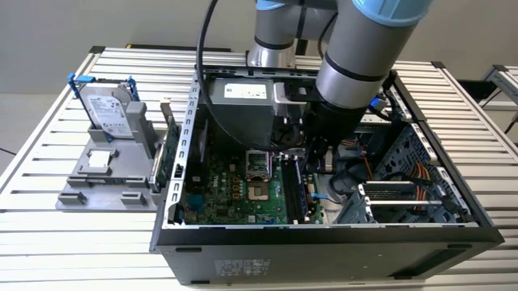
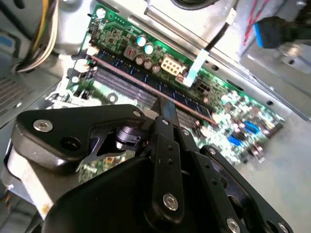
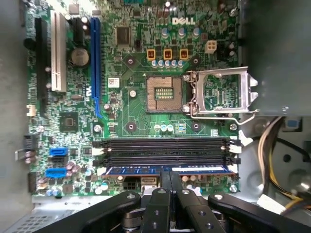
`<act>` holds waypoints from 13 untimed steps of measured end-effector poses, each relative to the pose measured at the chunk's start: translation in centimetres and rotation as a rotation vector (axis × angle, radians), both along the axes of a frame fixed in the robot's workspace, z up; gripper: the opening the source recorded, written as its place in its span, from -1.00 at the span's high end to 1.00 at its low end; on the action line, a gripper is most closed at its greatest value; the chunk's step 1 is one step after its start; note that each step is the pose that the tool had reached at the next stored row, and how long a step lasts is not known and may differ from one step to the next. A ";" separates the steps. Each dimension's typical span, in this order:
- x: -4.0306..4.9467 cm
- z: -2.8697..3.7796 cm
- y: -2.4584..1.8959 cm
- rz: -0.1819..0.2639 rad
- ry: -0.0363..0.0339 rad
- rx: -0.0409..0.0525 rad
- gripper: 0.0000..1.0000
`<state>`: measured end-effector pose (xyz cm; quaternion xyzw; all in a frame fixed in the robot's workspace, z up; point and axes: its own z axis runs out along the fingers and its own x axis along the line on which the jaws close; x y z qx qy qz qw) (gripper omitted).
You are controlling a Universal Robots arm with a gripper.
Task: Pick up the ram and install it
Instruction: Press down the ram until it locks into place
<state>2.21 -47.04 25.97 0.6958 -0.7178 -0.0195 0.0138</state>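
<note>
The ram (image 3: 136,170) is a long, slim, dark blue stick lying along the memory slot nearest my gripper, level with that slot's white end clips (image 3: 101,171). In the second wrist view the ram (image 2: 126,77) runs as a thin dark strip with a reddish top edge across the green motherboard (image 2: 233,116). My gripper (image 3: 170,175) is directly over the middle of the stick, its two black fingers (image 2: 167,114) drawn close together on the stick's top edge. In the exterior view the gripper (image 1: 317,159) reaches down inside the open computer case (image 1: 324,242).
Two empty black memory slots (image 3: 160,145) lie beside the ram, then the open CPU socket (image 3: 164,93). Yellow and black cables (image 3: 277,160) hang near the slot ends. Outside the case, a grey stand holds a silver hard drive (image 1: 109,109) and an upright green card (image 1: 170,151).
</note>
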 end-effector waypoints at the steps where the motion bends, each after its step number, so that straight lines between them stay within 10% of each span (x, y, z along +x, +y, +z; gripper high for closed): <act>1: 0.00 0.38 0.00 0.000 0.0000 -0.0001 1.00; 13: 0.00 1.83 0.01 0.000 0.0000 0.0000 1.00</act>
